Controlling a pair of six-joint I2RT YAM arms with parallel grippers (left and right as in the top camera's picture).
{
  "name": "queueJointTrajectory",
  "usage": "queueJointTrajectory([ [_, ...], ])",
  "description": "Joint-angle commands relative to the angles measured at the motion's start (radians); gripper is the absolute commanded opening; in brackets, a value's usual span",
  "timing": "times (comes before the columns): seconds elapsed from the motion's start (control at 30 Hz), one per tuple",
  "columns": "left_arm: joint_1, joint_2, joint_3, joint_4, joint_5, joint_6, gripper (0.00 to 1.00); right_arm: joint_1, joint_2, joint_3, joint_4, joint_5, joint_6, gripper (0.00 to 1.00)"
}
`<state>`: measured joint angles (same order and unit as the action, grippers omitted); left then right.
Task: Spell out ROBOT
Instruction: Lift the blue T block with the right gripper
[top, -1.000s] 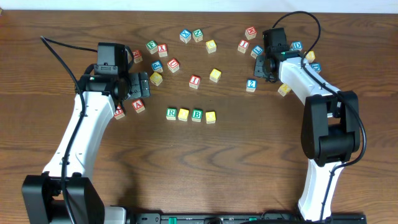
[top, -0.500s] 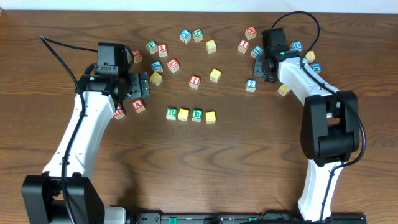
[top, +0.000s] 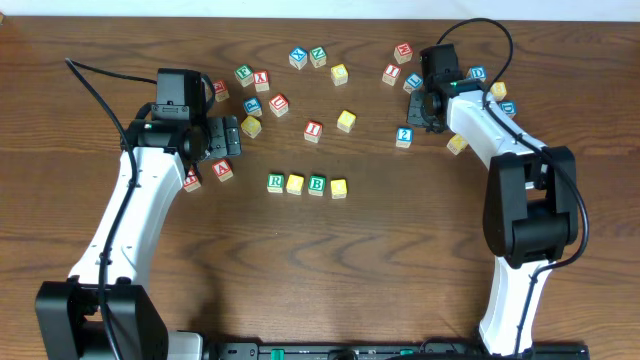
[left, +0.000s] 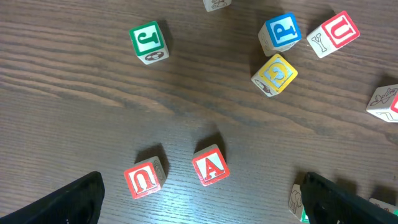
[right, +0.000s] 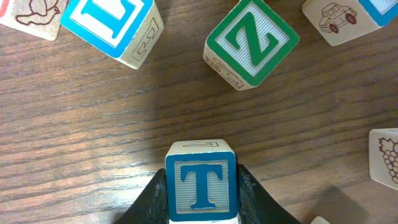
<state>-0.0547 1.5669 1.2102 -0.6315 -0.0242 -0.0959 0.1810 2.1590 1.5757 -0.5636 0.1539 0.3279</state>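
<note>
Bright, even light from above; soft shadows, no harsh glare.

From overhead the wooden table (top: 400, 250) is evenly lit, and the white arm shells (top: 130, 215) are bright without washing out. In the right wrist view the T cube (right: 201, 185) is sharp, its letter and grain crisp. A broad soft shadow lies on the wood just above and left of it, and a smaller one to its lower right. The dark fingers (right: 152, 199) touching its sides show almost no detail. The Z cube (right: 252, 40), above and right of the T cube, is equally sharp. The left wrist view has crisp wood grain, but its own fingers (left: 68, 199) are black, blurred masses.
</note>
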Motion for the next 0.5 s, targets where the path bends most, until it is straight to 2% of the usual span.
queueJointTrajectory([
  [0.0,0.004,-0.002,-0.010,-0.004,0.006,0.014,0.99,0.015,-0.085,0.027,-0.002,0.024,0.001,0.24],
  [0.3,0.004,-0.002,-0.010,-0.004,0.006,0.014,0.99,0.016,-0.198,0.027,-0.023,0.035,0.000,0.23],
  [0.47,0.004,-0.002,-0.010,-0.004,0.006,0.014,0.99,0.020,-0.253,0.027,-0.090,0.044,0.001,0.21],
])
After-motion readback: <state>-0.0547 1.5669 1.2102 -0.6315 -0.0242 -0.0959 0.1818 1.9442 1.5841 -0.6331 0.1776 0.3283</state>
